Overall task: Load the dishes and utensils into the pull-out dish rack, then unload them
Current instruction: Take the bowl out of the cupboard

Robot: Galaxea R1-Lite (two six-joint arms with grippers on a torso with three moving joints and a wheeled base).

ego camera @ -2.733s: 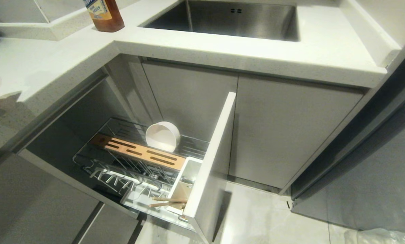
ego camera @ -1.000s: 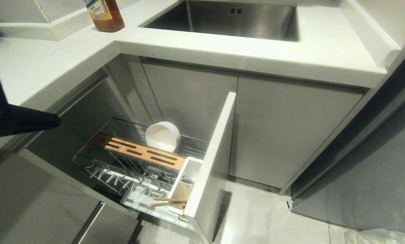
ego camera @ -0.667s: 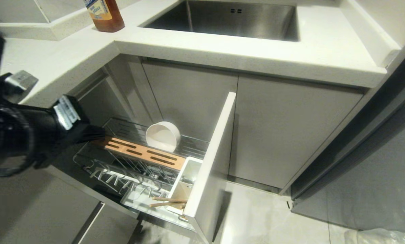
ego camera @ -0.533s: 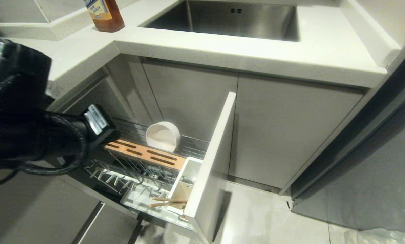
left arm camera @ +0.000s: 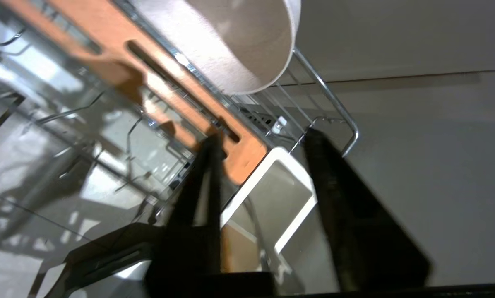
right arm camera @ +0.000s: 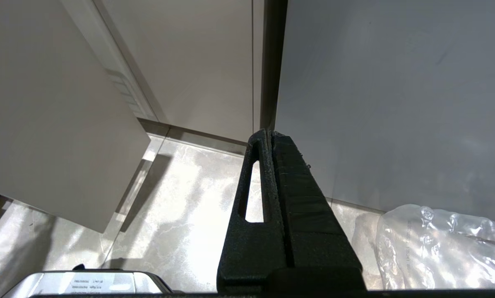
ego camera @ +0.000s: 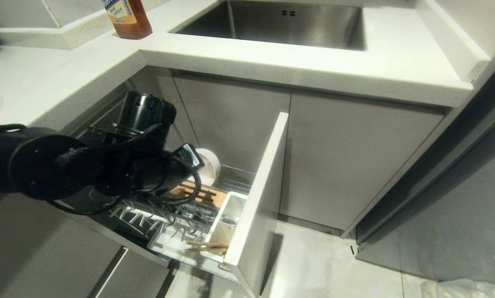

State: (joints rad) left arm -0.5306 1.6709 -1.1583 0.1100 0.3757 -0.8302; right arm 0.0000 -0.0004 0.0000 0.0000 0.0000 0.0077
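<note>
Bowl [ego camera: 209, 164] sits tipped on its side at the back of the pull-out dish rack [ego camera: 231, 178] in my head view, at about three o'clock from my left arm, with the chopsticks [ego camera: 204, 247] in the caddy at five, so I judge I'm reaching in to unload it. From the left wrist, the left gripper [left arm camera: 260, 142] stands parted and empty, the bowl at twelve o'clock beyond its tips, ready to straddle the rim. From the right wrist, the right gripper [right arm camera: 271, 136] hangs closed over the floor, parked

Matte cream bowl [left arm camera: 235, 45], chrome wire rack [left arm camera: 334, 107], slotted wooden strip [left arm camera: 156, 82], brushed steel sink [ego camera: 280, 22], wooden chopsticks [ego camera: 204, 247]
</note>
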